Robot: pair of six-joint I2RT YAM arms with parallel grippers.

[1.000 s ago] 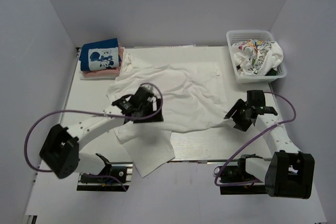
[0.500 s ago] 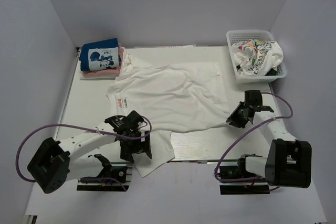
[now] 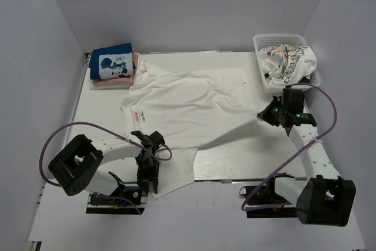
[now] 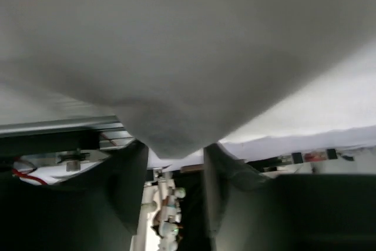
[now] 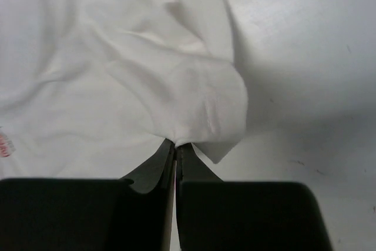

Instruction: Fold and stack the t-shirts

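The right jaws are pressed together on a pinch of the white shirt (image 5: pixel 117 74) at its right edge, just in front of the basket (image 3: pixel 279 36). A taut ridge of cloth runs from there toward the near edge of the bench (image 3: pixel 100 116). The left jaws stand apart, with a drooping fold of the same shirt dipping between them where the cloth hangs over that near edge. The rest of the shirt lies spread and wrinkled across the middle. At the far left a folded blue shirt (image 3: pixel 113 63) rests on a pink one (image 3: pixel 111 84). A crumpled printed shirt (image 3: pixel 288 60) fills the basket.
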